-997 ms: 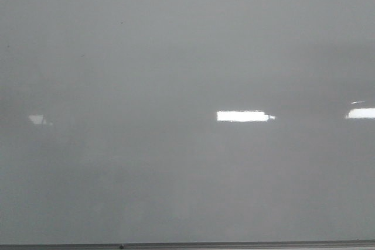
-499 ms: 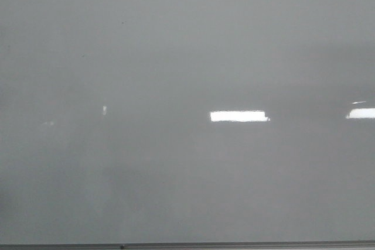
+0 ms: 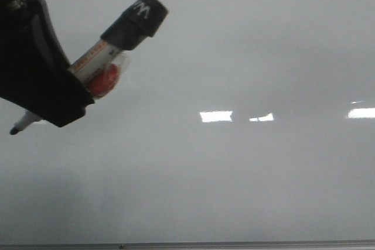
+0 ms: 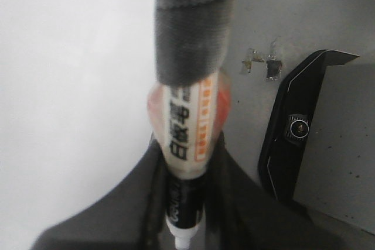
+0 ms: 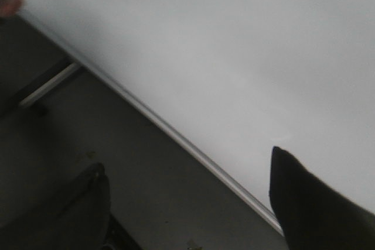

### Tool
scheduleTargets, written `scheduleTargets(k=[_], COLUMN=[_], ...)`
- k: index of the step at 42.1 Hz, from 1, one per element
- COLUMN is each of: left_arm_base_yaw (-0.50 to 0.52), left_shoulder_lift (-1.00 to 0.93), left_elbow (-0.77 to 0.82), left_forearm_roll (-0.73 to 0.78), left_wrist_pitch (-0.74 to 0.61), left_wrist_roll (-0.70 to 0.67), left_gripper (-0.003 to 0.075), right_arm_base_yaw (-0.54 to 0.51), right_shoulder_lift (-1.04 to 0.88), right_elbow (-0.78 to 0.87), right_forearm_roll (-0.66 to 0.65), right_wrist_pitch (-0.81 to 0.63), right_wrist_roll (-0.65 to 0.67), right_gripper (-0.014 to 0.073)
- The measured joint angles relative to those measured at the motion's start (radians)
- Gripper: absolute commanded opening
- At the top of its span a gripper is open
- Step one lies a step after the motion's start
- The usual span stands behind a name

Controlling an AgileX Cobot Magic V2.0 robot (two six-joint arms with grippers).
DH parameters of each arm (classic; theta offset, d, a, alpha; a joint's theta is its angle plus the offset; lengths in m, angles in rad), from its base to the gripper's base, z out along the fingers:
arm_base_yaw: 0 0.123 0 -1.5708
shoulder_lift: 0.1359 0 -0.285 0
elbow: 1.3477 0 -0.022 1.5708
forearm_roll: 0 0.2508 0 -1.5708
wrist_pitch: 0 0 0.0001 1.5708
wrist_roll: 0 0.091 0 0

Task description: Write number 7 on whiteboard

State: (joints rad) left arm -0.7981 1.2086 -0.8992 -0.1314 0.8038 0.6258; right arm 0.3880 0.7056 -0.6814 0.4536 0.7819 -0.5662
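Observation:
The whiteboard (image 3: 252,51) fills the front view, glossy pale grey, with no number 7 or other marker line showing on it. My left gripper (image 3: 69,93) has come in at the upper left and is shut on a marker (image 3: 104,57). The marker's black capped end points up and right, and its dark tip (image 3: 13,130) points down and left, clear of the board. In the left wrist view the marker (image 4: 187,127) sits between the dark fingers (image 4: 231,203). My right gripper (image 5: 186,159) is open and empty over the whiteboard's frame edge (image 5: 176,134).
Bright rectangular light reflections (image 3: 215,116) lie on the board. A thin grey frame edge (image 3: 234,243) runs along the bottom. In the left wrist view a black bracket (image 4: 296,130) sits on a grey surface. Beside the board in the right wrist view is a dark surface (image 5: 88,144).
My left gripper with the marker has come into the front view from the upper left; before, only the bare board showed. The light reflections have shifted a little to the left.

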Motion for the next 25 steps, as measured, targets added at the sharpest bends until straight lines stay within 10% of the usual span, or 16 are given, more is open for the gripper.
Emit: scheduleTargets(k=[9,25], left_arm_base_yaw=[-0.14,-0.151], left_shoulder_lift=[-0.008,-0.008], left_elbow=[0.0,0.0], left_forearm_roll=[0.0,0.002], left_wrist_pitch=[-0.053,-0.084], left_wrist_roll=[0.078,0.08], left_gripper=[-0.002,-0.002], right_arm_base_yaw=[0.232,0.34], right_shoulder_lift=[0.225,0.468], right_elbow=[-0.157,-0.292], right_forearm_roll=[0.149,0.17], right_wrist_pitch=[0.052,0.025], right_wrist_roll=[-0.182,-0.248], right_gripper=[0.058,0.058])
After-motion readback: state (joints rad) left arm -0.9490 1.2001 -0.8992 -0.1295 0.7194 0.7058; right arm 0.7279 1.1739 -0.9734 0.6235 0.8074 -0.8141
